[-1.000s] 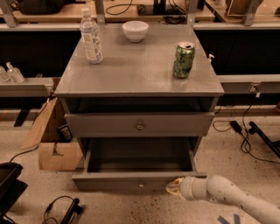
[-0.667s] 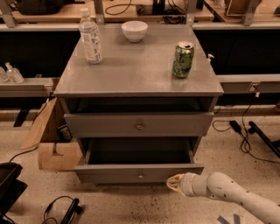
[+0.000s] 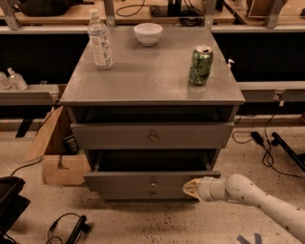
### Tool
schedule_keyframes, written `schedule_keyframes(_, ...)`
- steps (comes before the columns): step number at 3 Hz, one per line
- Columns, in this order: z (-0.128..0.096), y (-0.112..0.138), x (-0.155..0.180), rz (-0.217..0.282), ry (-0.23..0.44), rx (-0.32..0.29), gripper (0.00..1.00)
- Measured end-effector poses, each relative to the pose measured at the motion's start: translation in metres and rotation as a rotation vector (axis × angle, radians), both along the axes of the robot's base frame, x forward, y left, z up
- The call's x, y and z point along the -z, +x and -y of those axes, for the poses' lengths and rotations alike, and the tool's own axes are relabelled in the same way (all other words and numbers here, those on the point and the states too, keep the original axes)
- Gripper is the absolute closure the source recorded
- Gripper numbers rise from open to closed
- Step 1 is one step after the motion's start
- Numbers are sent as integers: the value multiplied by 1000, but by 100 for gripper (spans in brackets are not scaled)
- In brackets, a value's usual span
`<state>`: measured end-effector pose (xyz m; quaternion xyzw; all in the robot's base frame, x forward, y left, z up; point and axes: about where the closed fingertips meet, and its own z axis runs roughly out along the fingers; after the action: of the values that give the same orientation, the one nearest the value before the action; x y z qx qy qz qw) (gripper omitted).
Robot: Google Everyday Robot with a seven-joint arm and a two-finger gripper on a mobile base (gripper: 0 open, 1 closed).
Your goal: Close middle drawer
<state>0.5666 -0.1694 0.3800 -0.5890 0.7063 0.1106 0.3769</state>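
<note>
top of cabinet (image 3: 152, 78): bottle (image 3: 100, 40), bowl (image 3: 148, 34), can (image 3: 200, 65) (all upright) | gripper (image 3: 189, 188) at middle drawer (image 3: 128, 181)

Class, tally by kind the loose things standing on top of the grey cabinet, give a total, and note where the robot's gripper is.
bottle: 1
bowl: 1
can: 1
Total: 3
The gripper is low down at the front of the middle drawer, right of its knob. That drawer is partly open.

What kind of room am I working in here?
Probably a lab or workshop, not a home: workbenches run behind the grey cabinet, loose cables trail over the speckled floor, and a cardboard box sits beside it. The gripper is at the middle drawer's front.
</note>
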Motion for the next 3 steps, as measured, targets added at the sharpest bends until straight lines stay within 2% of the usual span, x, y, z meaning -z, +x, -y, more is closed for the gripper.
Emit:
schedule_keyframes(1,13,38,-7,6,-2,11,100)
schedule_keyframes(2,13,34,-7,6,-2,11,100)
schedule_keyframes(3,11,34,-5,4,0,8,84)
